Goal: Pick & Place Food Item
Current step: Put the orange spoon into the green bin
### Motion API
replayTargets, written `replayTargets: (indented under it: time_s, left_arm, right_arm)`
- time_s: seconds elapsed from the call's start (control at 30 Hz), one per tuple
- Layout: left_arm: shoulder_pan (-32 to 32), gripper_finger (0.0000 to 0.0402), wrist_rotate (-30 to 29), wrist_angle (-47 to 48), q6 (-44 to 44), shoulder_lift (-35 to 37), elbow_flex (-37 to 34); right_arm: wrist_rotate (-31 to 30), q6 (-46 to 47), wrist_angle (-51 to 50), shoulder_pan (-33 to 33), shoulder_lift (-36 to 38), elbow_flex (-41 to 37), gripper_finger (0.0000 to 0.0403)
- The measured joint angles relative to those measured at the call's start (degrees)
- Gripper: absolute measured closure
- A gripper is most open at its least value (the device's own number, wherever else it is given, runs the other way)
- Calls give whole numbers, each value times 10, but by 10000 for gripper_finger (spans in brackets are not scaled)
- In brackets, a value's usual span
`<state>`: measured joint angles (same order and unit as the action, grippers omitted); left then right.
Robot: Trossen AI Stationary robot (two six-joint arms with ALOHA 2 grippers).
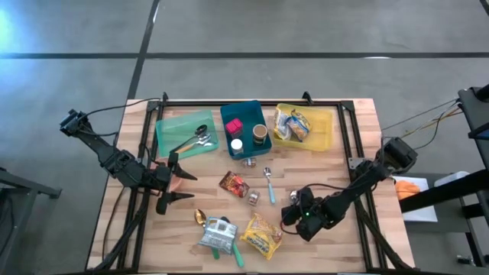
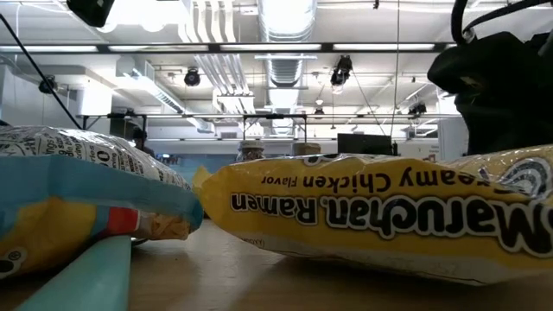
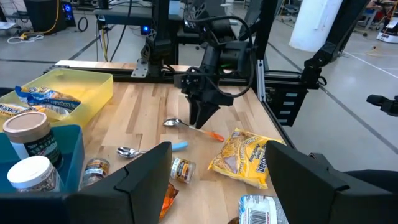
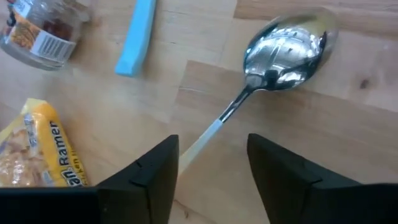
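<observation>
A spoon (image 4: 283, 50) with a white and orange handle lies flat on the wooden table, right of centre. My right gripper (image 4: 211, 149) points steeply down over it, open, one finger on each side of the handle (image 4: 208, 134). The left wrist view shows that gripper (image 3: 202, 117) above the spoon (image 3: 180, 124). A yellow ramen packet (image 1: 262, 233) lies flat near the table's front edge, just left of my right gripper (image 1: 294, 208). My left gripper (image 1: 170, 189) hovers open at the table's left, with nothing between its fingers (image 3: 149, 168).
At the back stand a green tray (image 1: 172, 126) with spoons, a blue bin (image 1: 229, 114) with jars and a yellow bin (image 1: 325, 122) with a packet. A red packet (image 1: 233, 183), a small jar (image 1: 252, 198), a blue-handled spoon (image 1: 269, 182), a gold spoon (image 1: 200, 218) and a silver packet (image 1: 218, 233) lie loose on the table.
</observation>
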<state>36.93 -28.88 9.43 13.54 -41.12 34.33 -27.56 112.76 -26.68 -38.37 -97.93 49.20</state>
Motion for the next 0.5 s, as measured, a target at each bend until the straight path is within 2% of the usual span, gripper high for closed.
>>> replayTargets:
  time_s: [0.23, 0.5]
  left_arm:
    - [0, 136, 0, -2, 0, 0, 0]
    - [0, 136, 0, -2, 0, 0, 0]
  right_arm:
    - [-38, 17, -1, 7, -9, 0, 202]
    - [-41, 11, 0, 21, -9, 0, 202]
